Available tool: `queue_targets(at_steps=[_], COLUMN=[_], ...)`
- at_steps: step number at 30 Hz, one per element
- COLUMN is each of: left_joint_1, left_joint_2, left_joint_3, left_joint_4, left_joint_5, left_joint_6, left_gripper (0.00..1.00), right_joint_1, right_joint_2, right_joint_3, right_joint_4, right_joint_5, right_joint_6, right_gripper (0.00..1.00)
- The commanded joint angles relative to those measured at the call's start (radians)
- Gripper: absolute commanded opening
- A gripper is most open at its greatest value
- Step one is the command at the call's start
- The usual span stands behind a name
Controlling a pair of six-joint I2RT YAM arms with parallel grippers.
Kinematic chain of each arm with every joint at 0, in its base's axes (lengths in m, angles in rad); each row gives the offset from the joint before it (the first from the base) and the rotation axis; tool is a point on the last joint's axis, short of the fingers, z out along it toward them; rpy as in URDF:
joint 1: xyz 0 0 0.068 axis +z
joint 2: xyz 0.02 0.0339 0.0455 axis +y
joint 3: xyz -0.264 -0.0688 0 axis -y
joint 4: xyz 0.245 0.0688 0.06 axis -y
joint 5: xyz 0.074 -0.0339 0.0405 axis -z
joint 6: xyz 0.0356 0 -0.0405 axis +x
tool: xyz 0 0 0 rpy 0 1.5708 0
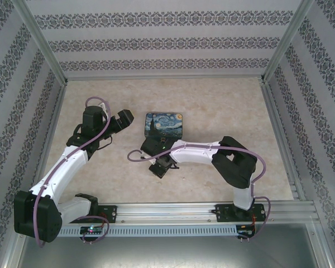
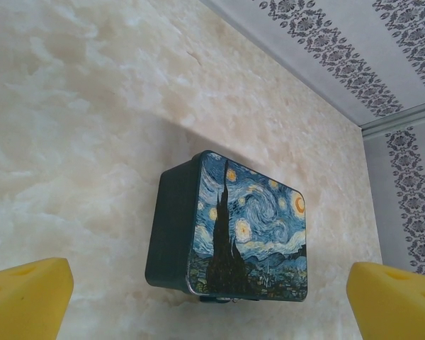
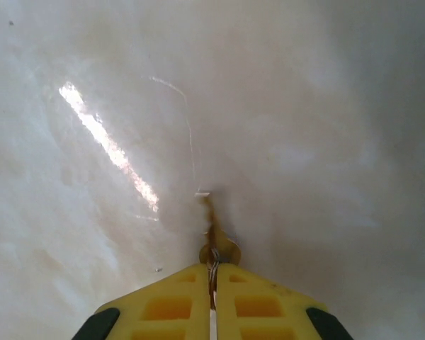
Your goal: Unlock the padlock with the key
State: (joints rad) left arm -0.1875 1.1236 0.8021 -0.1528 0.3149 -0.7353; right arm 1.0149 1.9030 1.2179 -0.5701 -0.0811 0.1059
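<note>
Two yellow pads of the right gripper are pinching a brass key, lower centre; the left gripper is gaping wide. The padlock is peeking from under the lower edge of the starry-night tin; next, probably, aligning key to keyhole.

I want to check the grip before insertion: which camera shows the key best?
The right wrist view: the key sticks out from the shut right gripper, tip toward the table. In the top view that gripper hides it. The left wrist view faces the tin instead.
</note>
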Motion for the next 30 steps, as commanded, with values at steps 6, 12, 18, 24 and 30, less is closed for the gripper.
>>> queue_targets(at_steps=[6,12,18,24,30], left_joint_1=[0.01,0.009,-0.005,-0.027,-0.031], left_joint_2=[0.036,0.09,0.118,0.123,0.122], left_joint_3=[-0.012,-0.024,-0.054,-0.081,-0.081], left_joint_4=[0.061,0.107,0.153,0.176,0.181], left_joint_5=[0.065,0.105,0.131,0.126,0.124], left_joint_6=[-0.041,-0.071,-0.113,-0.129,-0.133], left_gripper=[0.99,0.99,0.99,0.99,0.99], right_joint_1=[-0.074,-0.101,-0.113,-0.113,-0.102], right_joint_2=[-0.077,-0.113,-0.097,-0.102,-0.091], right_joint_3=[-0.113,-0.143,-0.144,-0.144,-0.134], right_joint_4=[0.052,0.086,0.092,0.087,0.067], right_joint_5=[-0.092,-0.097,-0.101,-0.103,-0.083], right_joint_6=[0.071,0.11,0.121,0.12,0.117], right_gripper=[0.0,0.0,0.0,0.32,0.37])
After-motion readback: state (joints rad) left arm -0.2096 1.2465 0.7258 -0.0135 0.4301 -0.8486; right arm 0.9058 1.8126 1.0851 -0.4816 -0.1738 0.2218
